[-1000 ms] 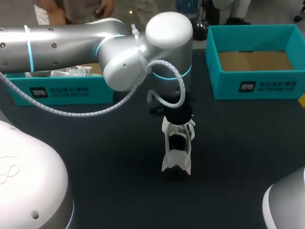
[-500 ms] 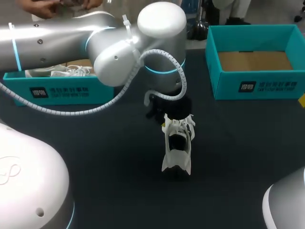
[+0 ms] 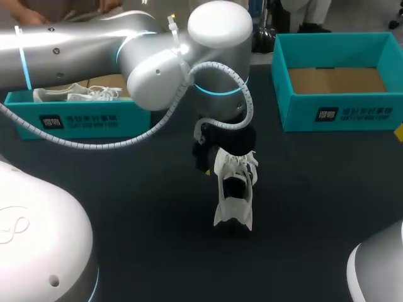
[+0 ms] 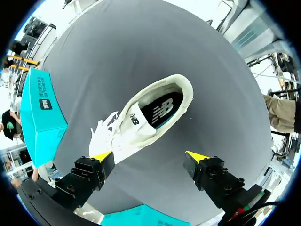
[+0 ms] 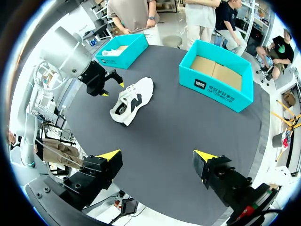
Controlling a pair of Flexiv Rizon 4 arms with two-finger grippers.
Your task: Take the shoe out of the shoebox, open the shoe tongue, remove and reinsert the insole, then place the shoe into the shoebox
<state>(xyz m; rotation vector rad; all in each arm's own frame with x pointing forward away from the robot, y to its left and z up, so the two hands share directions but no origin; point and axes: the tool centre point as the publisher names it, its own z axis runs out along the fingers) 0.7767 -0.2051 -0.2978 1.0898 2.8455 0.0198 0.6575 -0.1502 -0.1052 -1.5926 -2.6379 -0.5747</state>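
Observation:
A white shoe [image 3: 234,189] with a dark insole stands upright on the black table, mid-table. In the left wrist view the shoe [image 4: 146,120] lies just ahead of my left gripper [image 4: 149,156]. That gripper is open with nothing between its fingers, and one fingertip [image 4: 101,155] is close to the laces. From the right wrist view the left gripper [image 5: 113,89] hangs beside the shoe's [image 5: 131,100] laced end. My right gripper [image 5: 157,155] stands open and empty, well back from the shoe. An open teal shoebox [image 3: 337,78], cardboard floor bare, is at the back right.
A second teal shoebox [image 3: 75,116] at the back left holds another white shoe [image 3: 69,94]. My left arm's large wrist [image 3: 214,38] hangs over the table's middle and hides its gripper from above. My right arm's housing [image 3: 378,270] shows at the front right.
My left gripper has gone from shut at the shoe's laced end to wide open, and has shifted slightly left. The shoe has stayed in place. The right arm has not moved.

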